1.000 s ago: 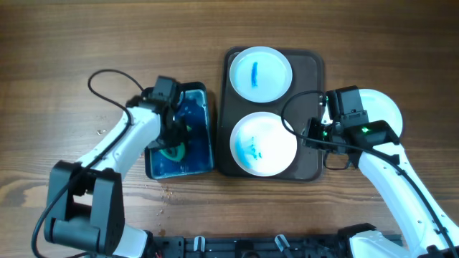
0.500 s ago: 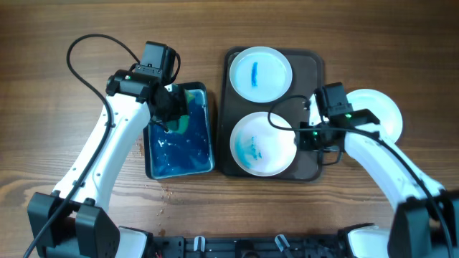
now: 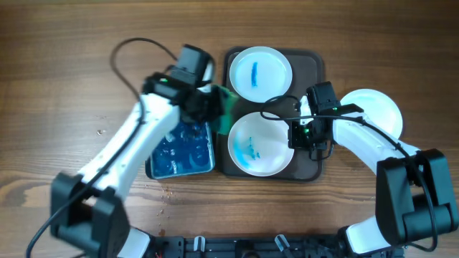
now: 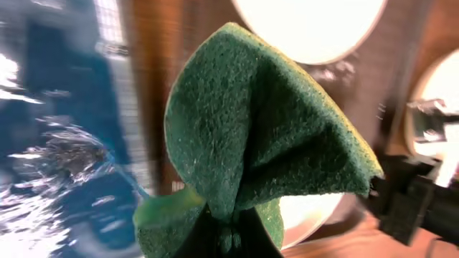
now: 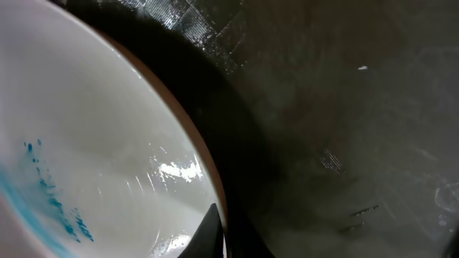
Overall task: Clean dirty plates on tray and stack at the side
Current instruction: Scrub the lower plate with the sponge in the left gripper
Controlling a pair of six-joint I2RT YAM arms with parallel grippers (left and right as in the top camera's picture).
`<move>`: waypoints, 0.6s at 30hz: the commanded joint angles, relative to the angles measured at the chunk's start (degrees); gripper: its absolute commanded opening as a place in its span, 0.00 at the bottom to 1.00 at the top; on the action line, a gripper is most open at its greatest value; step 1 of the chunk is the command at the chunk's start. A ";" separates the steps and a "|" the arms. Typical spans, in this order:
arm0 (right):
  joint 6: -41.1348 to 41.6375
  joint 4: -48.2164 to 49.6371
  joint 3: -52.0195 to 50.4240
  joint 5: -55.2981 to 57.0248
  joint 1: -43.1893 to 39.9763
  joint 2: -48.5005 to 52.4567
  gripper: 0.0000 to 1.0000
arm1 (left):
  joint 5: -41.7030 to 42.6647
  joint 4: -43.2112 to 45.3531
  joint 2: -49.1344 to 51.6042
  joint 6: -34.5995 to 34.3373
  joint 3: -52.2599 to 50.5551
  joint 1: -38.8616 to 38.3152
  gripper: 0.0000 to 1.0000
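The dark brown tray (image 3: 316,72) holds two white plates. The far plate (image 3: 269,80) has a blue streak. The near plate (image 3: 264,150) has blue smears. A third plate (image 3: 373,111) lies on the table to the right of the tray. My left gripper (image 3: 214,107) is shut on a folded green sponge (image 3: 226,109) over the tray's left edge; the left wrist view shows the sponge (image 4: 258,136) above both plates. My right gripper (image 3: 297,136) pinches the near plate's right rim; in the right wrist view its fingers (image 5: 219,233) straddle the rim of that plate (image 5: 86,143).
A smaller black tray of blue liquid (image 3: 179,150) sits left of the brown tray, also in the left wrist view (image 4: 43,143). Both arms' cables loop above the table. The bare tray floor (image 5: 344,129) lies right of the gripped rim.
My left gripper lifted the sponge out of the blue liquid and carried it right to the brown tray's edge. My right gripper moved left onto the near plate's rim.
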 commanded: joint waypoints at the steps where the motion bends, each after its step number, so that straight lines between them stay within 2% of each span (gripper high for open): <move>1: 3.37 -0.09 0.46 2.95 0.17 2.03 0.04 | 7.19 4.09 5.20 -7.69 0.35 -5.16 0.04; 8: 3.37 -1.11 0.46 2.95 0.17 2.03 0.04 | 9.92 10.86 14.45 -16.57 0.35 -12.41 0.04; 14: 3.39 -1.18 0.46 2.91 0.20 2.03 0.04 | 9.18 13.70 21.97 -16.48 0.35 -14.97 0.04; 16: 3.69 -1.33 0.46 2.73 0.17 2.03 0.04 | 3.93 11.37 23.67 -16.00 0.35 -14.95 0.04; 18: 3.80 -1.38 0.46 2.71 0.17 2.03 0.04 | -4.79 7.82 23.91 -15.98 0.35 -14.80 0.04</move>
